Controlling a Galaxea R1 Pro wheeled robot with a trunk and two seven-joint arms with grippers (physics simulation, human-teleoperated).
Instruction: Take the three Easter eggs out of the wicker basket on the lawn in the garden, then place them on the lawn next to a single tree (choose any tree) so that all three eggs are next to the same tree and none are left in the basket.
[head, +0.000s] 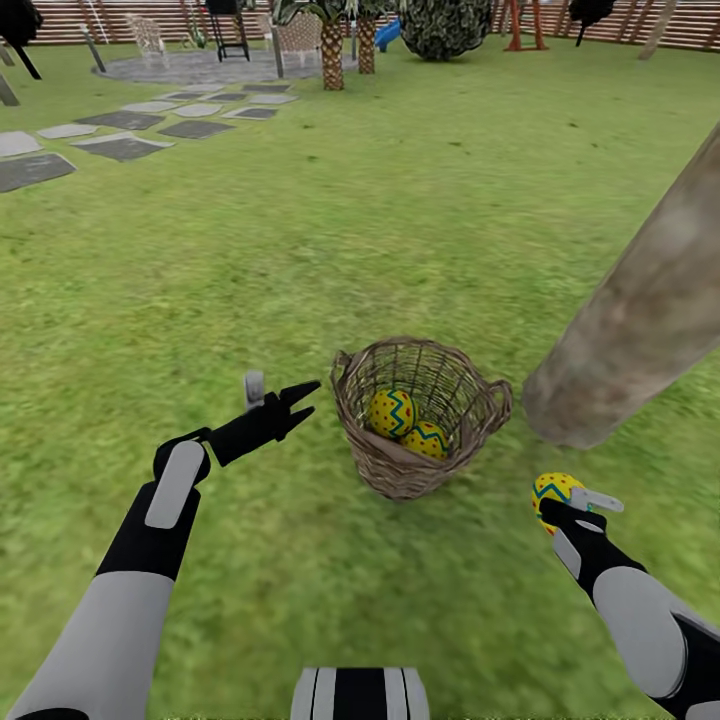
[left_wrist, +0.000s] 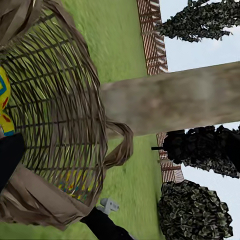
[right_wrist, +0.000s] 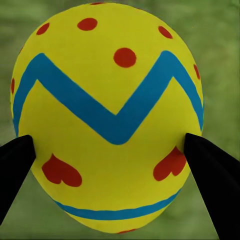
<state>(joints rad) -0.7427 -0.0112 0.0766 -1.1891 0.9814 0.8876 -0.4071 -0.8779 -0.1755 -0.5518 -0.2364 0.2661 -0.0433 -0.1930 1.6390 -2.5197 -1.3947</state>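
Between the right tool's (head: 562, 505) fingers, one Easter egg (head: 553, 490) is sitting clamped, low over lawn (head: 300, 250) near the tree (head: 640, 310). Two eggs (head: 392, 412) are lying in the wicker basket (head: 400, 470) beside the spread, empty left tool (head: 296, 398).

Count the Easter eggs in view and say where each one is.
3. Two eggs lie inside the basket on the lawn: one toward its left, one lower right. The third egg is clamped in the right tool, near the tree.
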